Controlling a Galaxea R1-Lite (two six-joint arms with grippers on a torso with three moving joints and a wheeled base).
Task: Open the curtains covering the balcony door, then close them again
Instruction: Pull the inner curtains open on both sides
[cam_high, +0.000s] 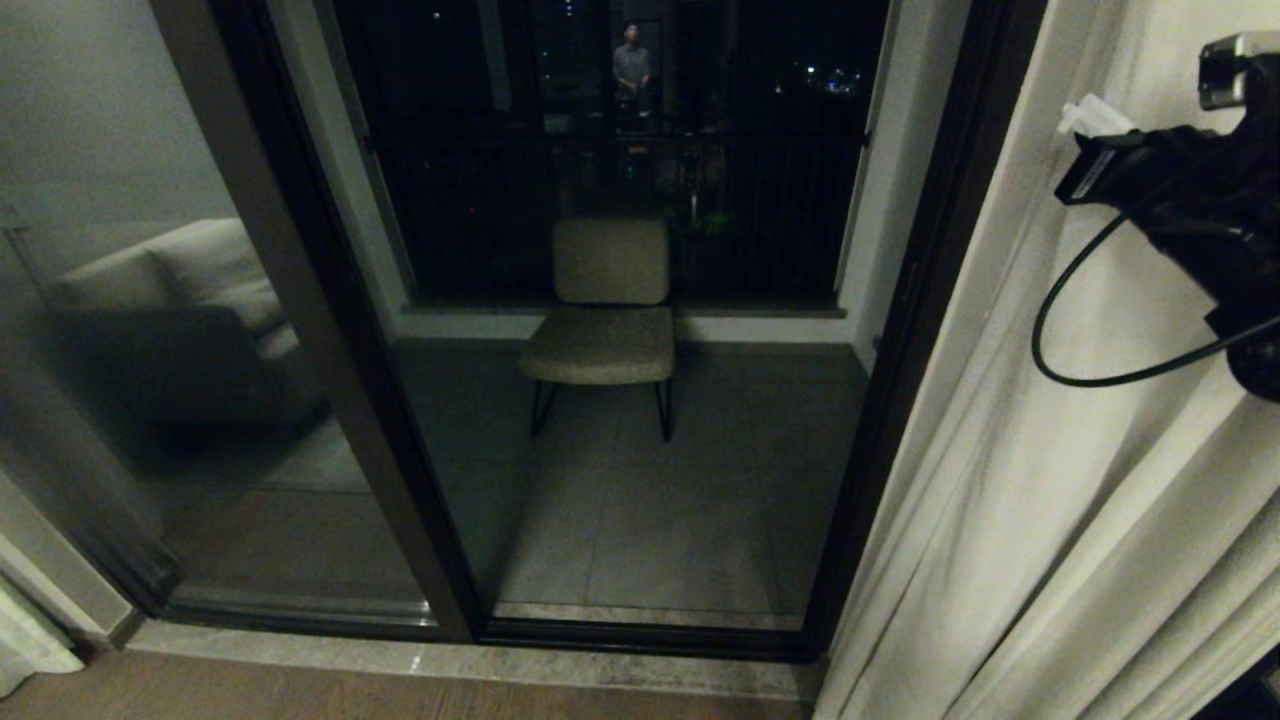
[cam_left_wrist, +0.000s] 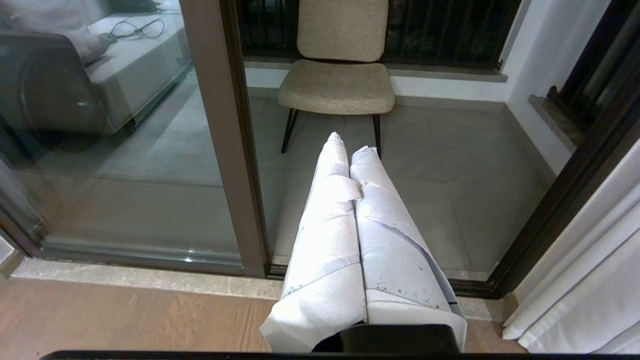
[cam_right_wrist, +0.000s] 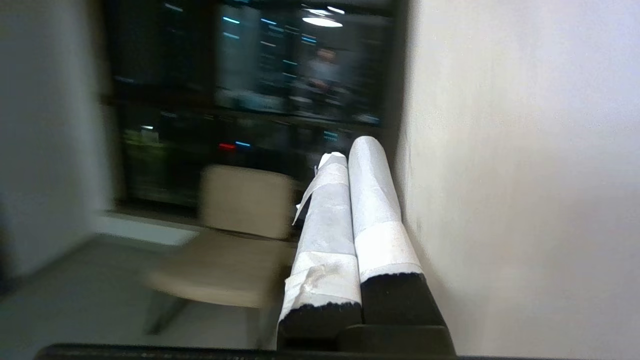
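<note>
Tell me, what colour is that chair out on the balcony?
The chair has beige seat and back cushions on thin black legs; the left wrist view shows it best.

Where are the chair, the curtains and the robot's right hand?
chair (cam_high: 600, 345): head view, on its seat cushion.
curtains (cam_high: 1020, 560): head view, on the bunched cream folds at the right.
right hand (cam_right_wrist: 357, 150): right wrist view, between its taped fingertips.
</note>
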